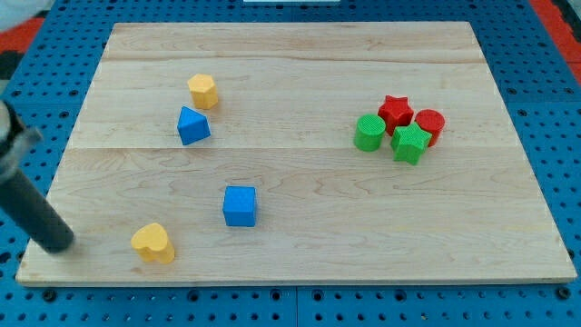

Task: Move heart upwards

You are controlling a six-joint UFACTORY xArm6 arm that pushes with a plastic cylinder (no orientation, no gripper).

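**Yellow heart waiting near the bottom-left corner**

Pale wooden planks are forming the worktop (300, 54), which is lying on a blue pegboard with many small holes. No brand, label or writing is showing anywhere that can be read.

The yellow heart (152, 242) is sitting near the view's bottom-left corner of the worktop, close to the lower edge. It is looking like a small, stiff, solid block, probably light, so I am judging that it will slide easily on the smooth wood and may turn if it is pushed off its centre. To send it upwards, the contact should be on its lower side, in the middle.

My tip (58, 245) is moving just to the view's left of the heart, apart from it, near the worktop's left edge. The rod is carrying no pincer, so nothing is spreading or pinching.

Further out, the blue cube (240, 205) is lying up and right of the heart. Above it are standing a blue triangular block (192, 125) and a yellow hexagonal block (202, 91). Well apart, on the view's right, a red star (395, 110), a red cylinder (429, 125), a green cylinder (369, 133) and a green star (410, 143) are crowding together.
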